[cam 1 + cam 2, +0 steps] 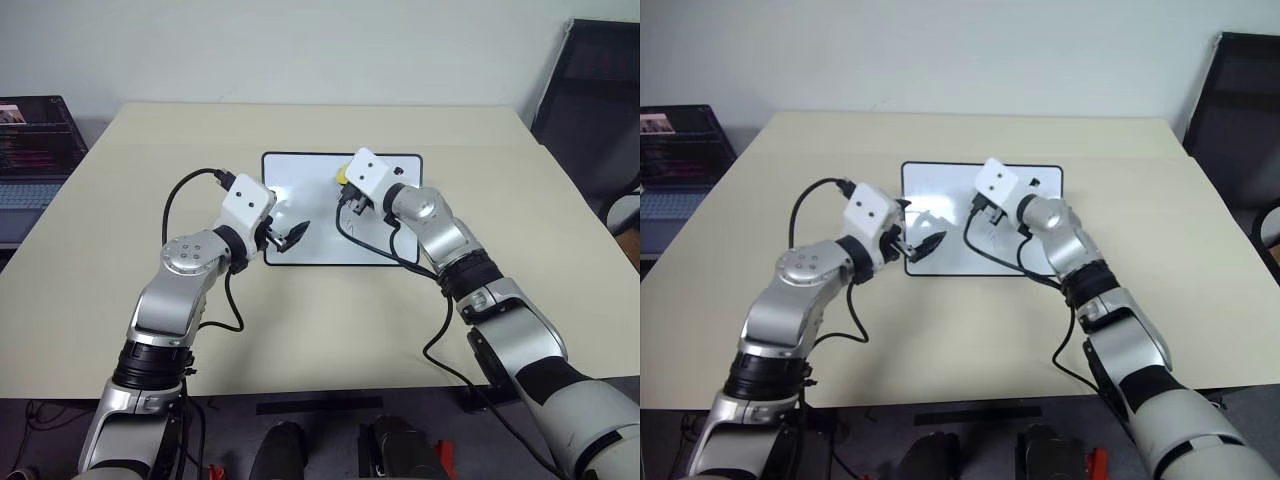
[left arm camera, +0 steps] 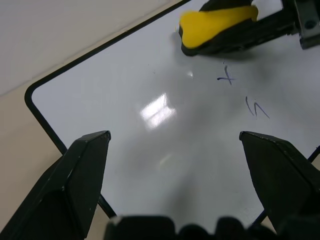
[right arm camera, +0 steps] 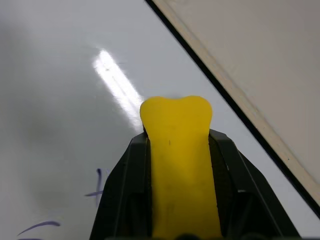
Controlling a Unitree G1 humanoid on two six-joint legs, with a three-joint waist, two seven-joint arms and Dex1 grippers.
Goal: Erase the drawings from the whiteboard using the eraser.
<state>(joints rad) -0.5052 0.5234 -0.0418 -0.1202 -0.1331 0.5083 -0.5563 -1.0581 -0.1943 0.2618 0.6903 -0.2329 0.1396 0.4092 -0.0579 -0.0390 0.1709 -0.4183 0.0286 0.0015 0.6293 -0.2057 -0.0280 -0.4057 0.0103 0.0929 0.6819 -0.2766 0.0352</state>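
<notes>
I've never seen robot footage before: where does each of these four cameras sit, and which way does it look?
Both eye views: on the head, looking down over both arms at the whiteboard on the table.
Left wrist: along the open left claw at the drawings.
Right wrist: along the right claw, shut on the eraser.
Both wrist views share the eraser.

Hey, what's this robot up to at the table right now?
It is about to wipe a glossy white, black-framed whiteboard on the beige table. The right pincer is shut on a small yellow eraser with a black underside, held above the board beside thin dark handwritten marks, two of which still show. The left pincer is open over the board's near corner.
</notes>
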